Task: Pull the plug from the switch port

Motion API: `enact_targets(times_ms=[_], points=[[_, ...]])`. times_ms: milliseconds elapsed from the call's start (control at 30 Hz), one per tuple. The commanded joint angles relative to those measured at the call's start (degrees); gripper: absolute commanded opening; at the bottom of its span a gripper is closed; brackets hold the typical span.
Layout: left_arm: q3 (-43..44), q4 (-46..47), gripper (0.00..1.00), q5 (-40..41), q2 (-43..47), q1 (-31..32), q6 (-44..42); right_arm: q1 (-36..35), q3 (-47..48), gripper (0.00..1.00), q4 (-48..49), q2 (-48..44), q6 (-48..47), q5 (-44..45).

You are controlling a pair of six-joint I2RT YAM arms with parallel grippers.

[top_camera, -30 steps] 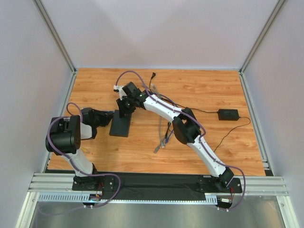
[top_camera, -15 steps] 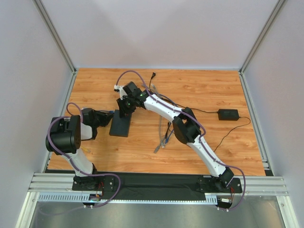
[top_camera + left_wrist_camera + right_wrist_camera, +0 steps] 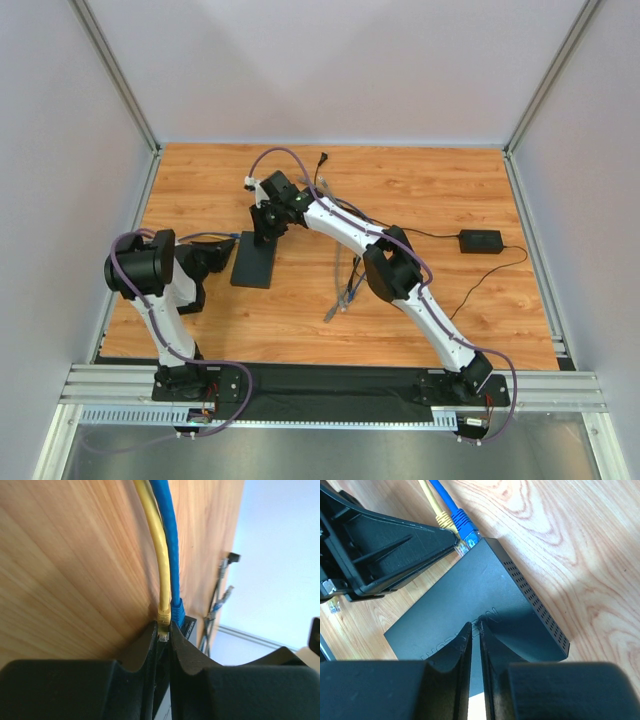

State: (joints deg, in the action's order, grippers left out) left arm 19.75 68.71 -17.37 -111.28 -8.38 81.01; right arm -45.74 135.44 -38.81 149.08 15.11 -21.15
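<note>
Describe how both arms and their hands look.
The left arm and the right arm have white link shells between bulky black joints. A purple cable loops loosely along each. The left hand and the right hand are matte black, each with two broad moulded fingers tapering to narrow tips. No markings show.

yellow cable [image 3: 156, 540], blue cable [image 3: 170, 540], black switch [image 3: 480, 595], woodgrain table [image 3: 560, 530]

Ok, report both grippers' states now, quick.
Left gripper: closed on the yellow plug.
Right gripper: closed, empty, tips over the black switch.
</note>
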Motion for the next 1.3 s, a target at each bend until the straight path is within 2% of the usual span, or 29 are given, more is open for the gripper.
enact_targets(times_ms=[0,100,133,300,333,400,433,467,600,767,833,967,1033,1133,1200,1267], points=[[-2.17,13.56,0.00,1.46,-4.56,-0.32,0.73,1.00,-1.05,0.14,-7.86,5.52,-0.96,6.03],[-2.52,6.38,0.00,2.24,0.96,-0.32,-3.13,1.09,-1.14,0.14,-7.51,5.53,-1.05,5.42],[-2.70,1.30,0.00,3.38,2.90,-0.41,-4.27,1.09,-0.88,0.14,-7.42,5.61,-0.96,5.33],[-1.91,-14.98,0.00,3.57,19.41,-0.67,-12.10,1.09,-1.05,0.15,-6.55,4.82,-1.40,4.45],[-1.64,-22.14,0.00,3.91,22.22,-0.67,-13.24,1.17,-0.96,0.16,-6.37,4.73,-1.40,4.36],[-0.50,-29.38,0.00,4.88,31.36,-0.58,-17.28,1.18,-0.96,0.17,-5.93,4.65,-1.49,4.10],[0.11,-37.60,0.00,5.58,34.70,-0.58,-18.86,1.18,-0.96,0.17,-5.84,4.47,-1.58,3.92],[0.90,-41.86,0.00,7.07,41.17,-0.58,-20.53,1.35,-0.79,0.18,-5.84,4.38,-1.49,3.83],[8.26,-62.85,0.00,9.37,54.57,0.03,-29.14,1.79,-0.88,0.20,-4.97,3.86,-1.40,2.52],[17.33,-76.78,0.00,8.14,63.10,2.92,-37.14,2.31,-7.01,0.26,1.17,-1.58,-0.53,0.32],[20.76,-80.21,0.00,5.43,64.08,3.63,-38.38,2.67,-10.00,0.27,5.40,-5.19,-0.17,-1.79],[28.65,-84.70,0.00,0.68,61.82,6.88,-41.10,4.94,-11.94,0.32,6.28,-10.11,0.00,-4.43],[31.65,-87.67,0.00,0.14,60.40,10.30,-41.98,6.44,-15.54,0.36,8.04,-15.90,0.00,-4.78],[37.63,-89.88,0.00,0.57,57.15,16.54,-43.57,10.92,-26.60,0.41,12.61,-26.00,-0.61,-4.26],[42.62,-90.76,0.00,1.10,53.20,20.14,-44.36,16.01,-34.25,0.42,14.10,-32.93,-0.79,-3.64],[48.24,-92.08,0.00,1.63,47.78,26.38,-46.11,22.14,-40.91,0.42,14.98,-37.17,-2.01,-3.20]])
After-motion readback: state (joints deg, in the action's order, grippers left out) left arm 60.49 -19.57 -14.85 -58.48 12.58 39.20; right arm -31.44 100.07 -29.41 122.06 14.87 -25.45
